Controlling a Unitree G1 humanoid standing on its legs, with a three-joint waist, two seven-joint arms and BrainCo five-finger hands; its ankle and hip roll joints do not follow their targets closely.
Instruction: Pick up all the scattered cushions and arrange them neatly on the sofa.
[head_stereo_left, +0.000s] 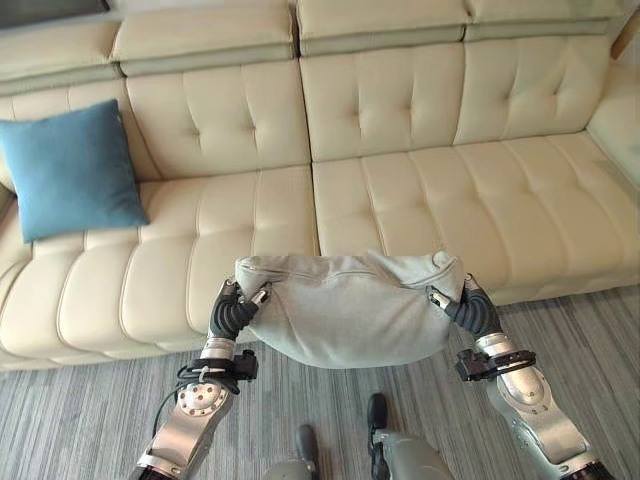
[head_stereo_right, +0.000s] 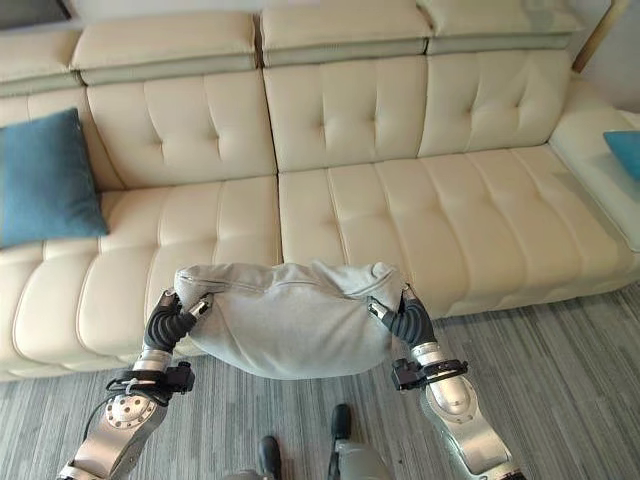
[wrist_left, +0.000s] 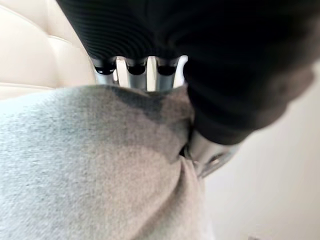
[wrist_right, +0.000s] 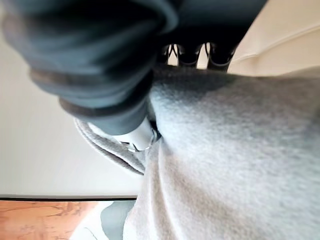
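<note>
Grey cushion (head_stereo_left: 350, 310) is off the floor, held between both hands in front of the sofa (head_stereo_left: 420, 190), roughly level with the front edge of the seat near the seam between 2 seat sections. Left hand (head_stereo_left: 233, 312) pinches the cushion's left upper corner; in the left wrist view the fingers (wrist_left: 137, 75) lie over the fabric with the thumb (wrist_left: 207, 155) pressing in from the other side. Right hand (head_stereo_left: 468, 306) does the same at the right upper corner, thumb (wrist_right: 137, 137) dug into the grey cloth. The cushion sags in the middle between the 2 grips, so I judge it soft and loosely filled. A blue cushion (head_stereo_left: 70, 170) is already propped against the backrest at the sofa's left end; a second blue one (head_stereo_right: 625, 150) shows at the far right edge of the right eye view, on the sofa's side section. Step in hand, as I read it: carry phase, placement not yet done. Next move calls for lifting clear of the seat edge, reaching forward, and setting the cushion upright against the backrest before both hands let go together, or it may slump forward.
</note>
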